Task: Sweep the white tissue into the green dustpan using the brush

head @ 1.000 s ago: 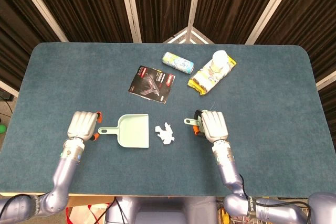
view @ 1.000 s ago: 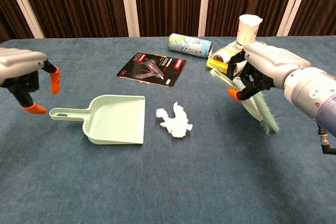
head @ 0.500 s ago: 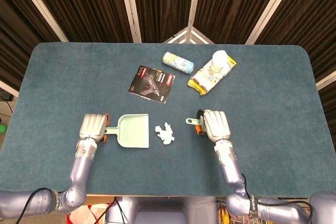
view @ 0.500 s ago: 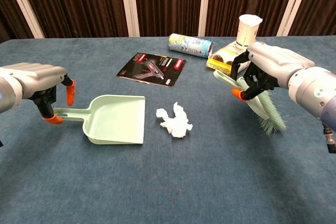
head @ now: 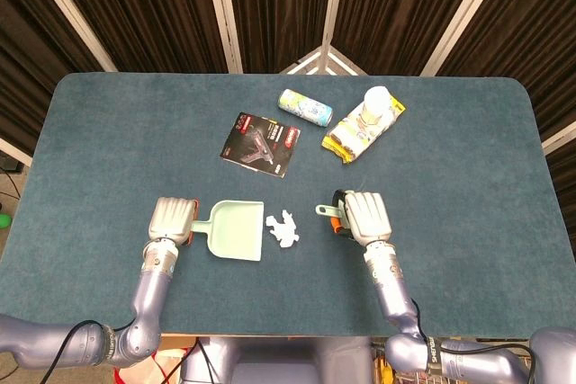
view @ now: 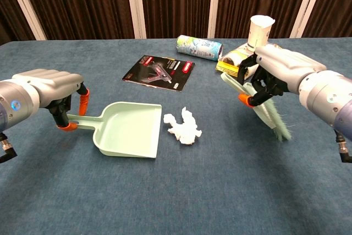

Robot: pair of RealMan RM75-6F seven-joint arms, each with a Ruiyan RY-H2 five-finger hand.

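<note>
The white tissue (head: 283, 227) (view: 182, 126) lies crumpled near the table's front middle. Just to its left sits the green dustpan (head: 236, 229) (view: 129, 129), its open mouth facing the tissue and nearly touching it. My left hand (head: 173, 219) (view: 52, 89) grips the dustpan's handle, orange fingertips above and below it. To the right of the tissue my right hand (head: 363, 216) (view: 275, 70) holds the green brush (view: 267, 111) above the table, bristles slanting down and to the right. The brush handle's end (head: 324, 209) sticks out toward the tissue.
A black booklet (head: 260, 143) (view: 159, 71) lies behind the dustpan. Farther back are a lying can (head: 303, 106) (view: 199, 46), a paper cup (head: 375, 98) (view: 260, 31) and a yellow packet (head: 360, 130). Blue cloth covers the table (head: 468, 159).
My left hand came in from the left, took hold of the dustpan handle and slid the pan right toward the tissue, turning it slightly. The right hand with the brush barely shifted.
</note>
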